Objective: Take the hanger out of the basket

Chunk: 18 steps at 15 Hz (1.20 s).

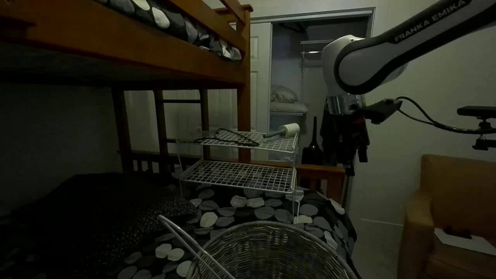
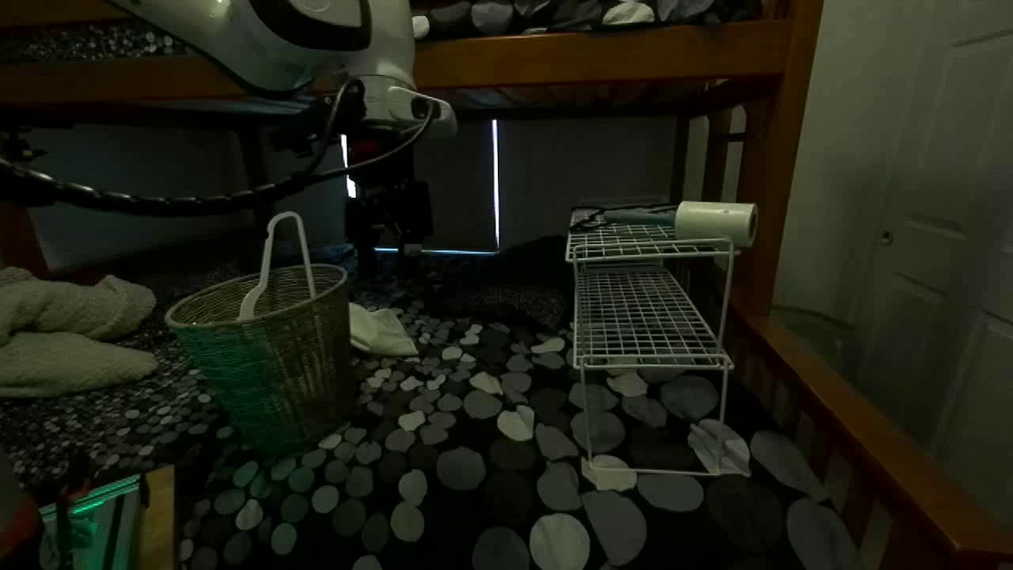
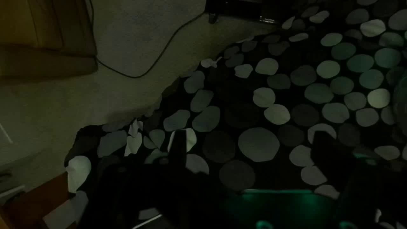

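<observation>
White hanger [image 2: 265,265] juts from the basket [image 2: 277,364], which presumably props it, well aside of my pincer [image 3: 249,140]. Jaws spread, empty; for clasping it, I judge.

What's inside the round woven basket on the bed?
What looks like a white hanger pokes up from the woven basket. The woven side hides the hanger's lower part and the basket's bottom, so I can't see what's there.

Our Panda arm [image 1: 370,64] is white and black; we read FRANKA EMIKA in pale capitals on its dark band [image 1: 430,23] and see a silvery wrist collar [image 1: 343,104], a black cable [image 2: 229,199] and a black Robotiq gripper [image 3: 249,136].
</observation>
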Tool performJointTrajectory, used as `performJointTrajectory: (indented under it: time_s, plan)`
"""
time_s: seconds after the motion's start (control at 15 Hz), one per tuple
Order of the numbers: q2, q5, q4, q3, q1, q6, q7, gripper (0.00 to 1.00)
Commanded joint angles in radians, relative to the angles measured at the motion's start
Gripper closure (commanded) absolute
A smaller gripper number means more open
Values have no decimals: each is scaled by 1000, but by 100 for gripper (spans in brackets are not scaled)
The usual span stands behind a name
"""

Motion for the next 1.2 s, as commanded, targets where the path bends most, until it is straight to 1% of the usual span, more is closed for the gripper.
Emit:
performJointTrajectory:
  time_s: [0.0, 0.27, 0.33, 0.47, 0.67, 0.73, 0.93, 1.13]
  plan:
    - [1, -6, 2, -14, 17, -3, 6, 0]
    - [1, -6, 2, -14, 17, -3, 6, 0]
    - [-3, 28, -13, -11, 36, 12, 0, 0]
    - [-31, 122, -43, 5, 99, 14, -36, 0]
    - [-86, 246, -102, 61, 213, 33, -77, 0]
    - [-97, 264, -114, 84, 246, 58, -83, 0]
    - [-152, 339, -111, 136, 349, 83, -103, 0]
    - [-137, 376, -105, 194, 447, 87, -154, 0]
